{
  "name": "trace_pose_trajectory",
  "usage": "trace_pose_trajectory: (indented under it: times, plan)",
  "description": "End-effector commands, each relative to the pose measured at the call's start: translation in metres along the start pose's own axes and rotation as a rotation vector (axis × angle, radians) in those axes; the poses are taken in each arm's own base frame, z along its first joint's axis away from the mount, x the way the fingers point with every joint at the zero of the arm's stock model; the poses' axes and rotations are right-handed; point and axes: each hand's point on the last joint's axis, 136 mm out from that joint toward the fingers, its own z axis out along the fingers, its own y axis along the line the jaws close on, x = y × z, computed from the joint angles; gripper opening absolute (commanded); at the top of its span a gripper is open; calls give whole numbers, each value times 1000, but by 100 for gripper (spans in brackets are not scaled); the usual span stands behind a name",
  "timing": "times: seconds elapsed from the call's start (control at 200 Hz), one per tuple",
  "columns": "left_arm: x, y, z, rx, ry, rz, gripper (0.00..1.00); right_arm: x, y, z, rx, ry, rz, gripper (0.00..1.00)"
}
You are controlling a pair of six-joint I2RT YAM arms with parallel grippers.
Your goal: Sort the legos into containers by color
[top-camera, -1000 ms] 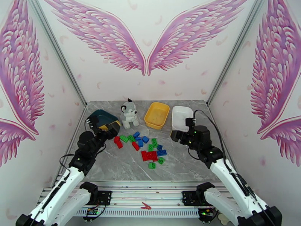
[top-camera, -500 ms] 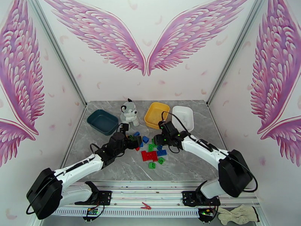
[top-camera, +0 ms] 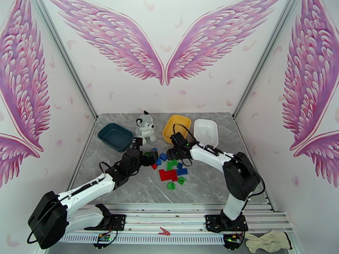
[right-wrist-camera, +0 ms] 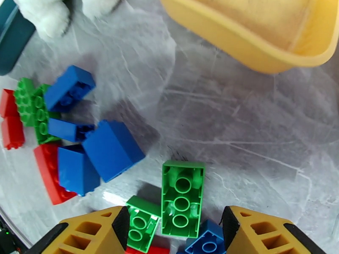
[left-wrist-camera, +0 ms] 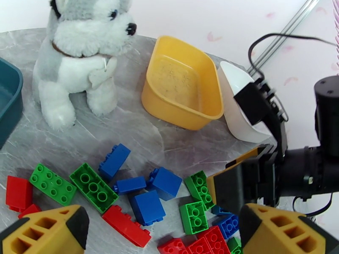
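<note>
Red, green and blue legos lie in a loose pile mid-table. My left gripper is open, low at the pile's left edge; between its fingertips lie a blue brick and a red brick. My right gripper is open at the pile's back edge, its fingertips either side of a green brick, with a blue brick to the left. At the back stand the dark teal tray, the yellow tray and the white tray.
A grey-and-white plush dog sits between the teal and yellow trays, just behind the pile. The two grippers are close together over the bricks. Bare marble table lies in front of and to the right of the pile.
Both arms have swung in from the outer trays to the pile. Over the last half second the right gripper moved further left and the left one barely moved.
</note>
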Motion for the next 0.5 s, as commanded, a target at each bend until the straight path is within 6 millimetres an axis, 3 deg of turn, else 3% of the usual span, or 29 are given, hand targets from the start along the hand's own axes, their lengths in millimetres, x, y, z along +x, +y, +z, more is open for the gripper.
trace_pose_trajectory:
  times: [0.0, 0.31, 0.495]
  plan:
    - [-4, 3, 0, -14, -5, 4, 99, -9, 2, 3, 26, -21, -23, 64]
    - [2, 1, 9, -11, 26, 3, 99, -4, 1, 25, 41, 28, -28, 55]
    - [7, 1, 15, -11, 49, -2, 99, -1, -3, 31, 60, 42, -24, 55]
